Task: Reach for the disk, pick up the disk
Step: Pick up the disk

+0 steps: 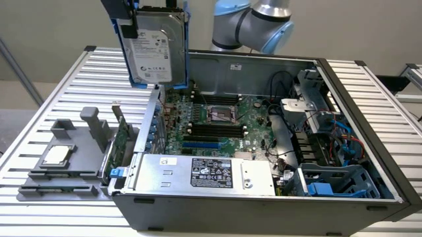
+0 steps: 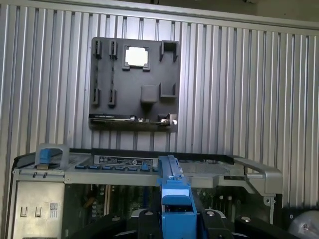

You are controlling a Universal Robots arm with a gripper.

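The disk [image 1: 155, 49], a silver-grey drive with a white label in a blue carrier, hangs upright in the air above the far corner of the open computer case [image 1: 264, 207], on the exterior view's left. My gripper [image 1: 150, 12] holds it from above, with black fingers [image 1: 127, 22] clamped on the carrier's top edge. In the wrist view the carrier's blue edge [image 2: 174, 194] sits between my gripper's [image 2: 175, 221] dark fingers [image 2: 144, 224], high over the case rim.
Inside the case lie the motherboard [image 1: 218, 118], a silver box with a black label [image 1: 211, 173] and blue drive bays [image 1: 333, 185]. A grey tray [image 1: 66, 170] with a small square chip [image 2: 136, 56] sits on the slatted table [image 1: 39, 113] beside the case. The arm's elbow [image 1: 254, 24] stands behind.
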